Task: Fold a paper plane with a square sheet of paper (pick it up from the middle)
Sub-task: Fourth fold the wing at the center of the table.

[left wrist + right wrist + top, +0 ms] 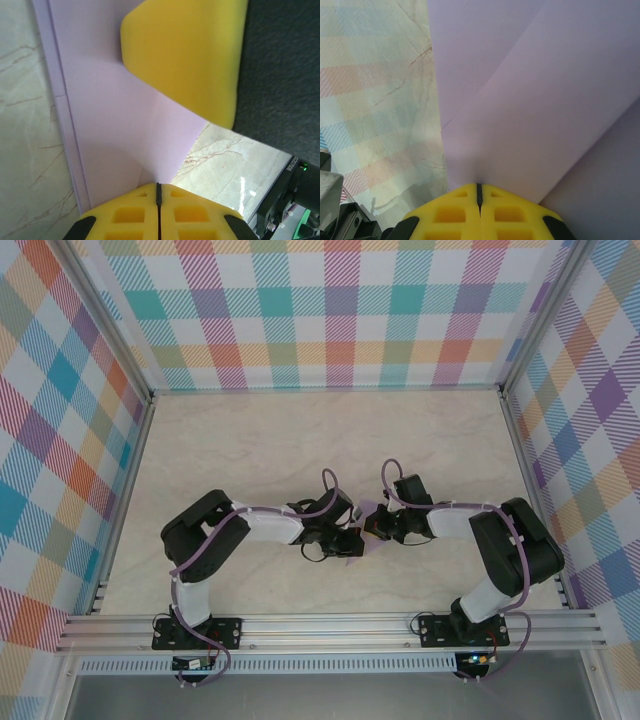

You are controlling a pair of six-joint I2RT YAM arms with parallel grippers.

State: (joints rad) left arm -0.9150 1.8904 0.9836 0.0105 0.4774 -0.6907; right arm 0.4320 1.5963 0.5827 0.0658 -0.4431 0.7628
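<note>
Two arms meet mid-bench (250,440); the left pincer (350,540) and right pincer (380,525) hide most of the lavender sheet (363,510) between them.

Left wrist: jaws clamped on the sheet's edge; a yellow pad (185,55) masks its far part.

Right wrist: jaws pinched on folded layers. Opposing pulls could tear the sheet or shift its creases.
</note>
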